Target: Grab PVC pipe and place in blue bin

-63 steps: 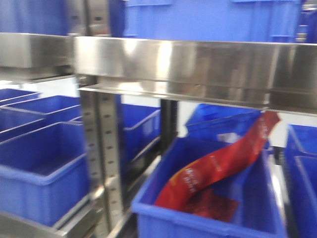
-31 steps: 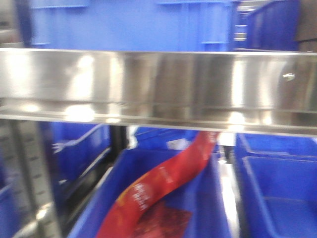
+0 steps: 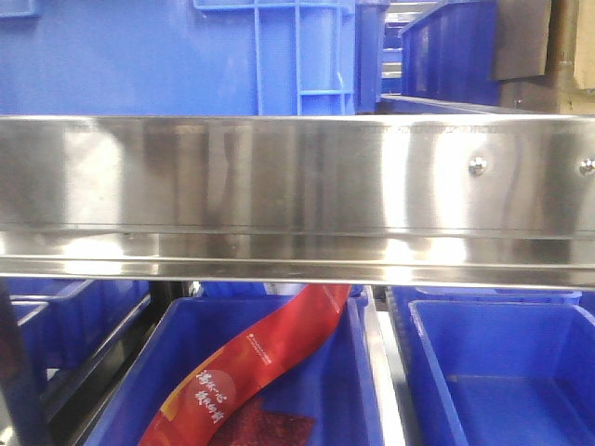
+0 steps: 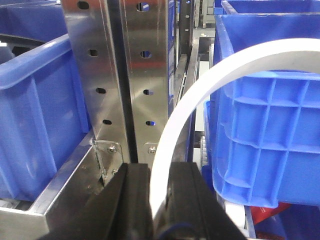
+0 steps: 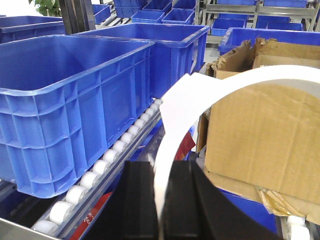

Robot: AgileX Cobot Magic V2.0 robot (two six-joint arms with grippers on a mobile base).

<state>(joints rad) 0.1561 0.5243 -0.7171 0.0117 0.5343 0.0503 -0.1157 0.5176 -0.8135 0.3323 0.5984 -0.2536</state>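
Jaws first: low in the left wrist view, our left gripper [image 4: 160,172] has its black fingers drawn narrow against a left white band [image 4: 165,150] that arcs up and rightward. The right gripper [image 5: 164,167] pinches a right white band [image 5: 175,120] the same way. We cannot tell whether either band is the PVC pipe or rig hardware, and no plain pipe shows elsewhere. Just past the left fingers stand a perforated steel post [image 4: 145,75] and a ribbed blue bin [image 4: 270,130]. Past the right fingers, a roller-fed blue bin [image 5: 75,95] sits on rollers [image 5: 107,162], we judge so it can slide, beside a cardboard box [image 5: 255,140]. Nearest in the front view, a steel shelf beam [image 3: 297,195] spans mid-frame. Below it lie a red packet [image 3: 270,358] in one bin and a right-hand bin [image 3: 420,321], a likely target.
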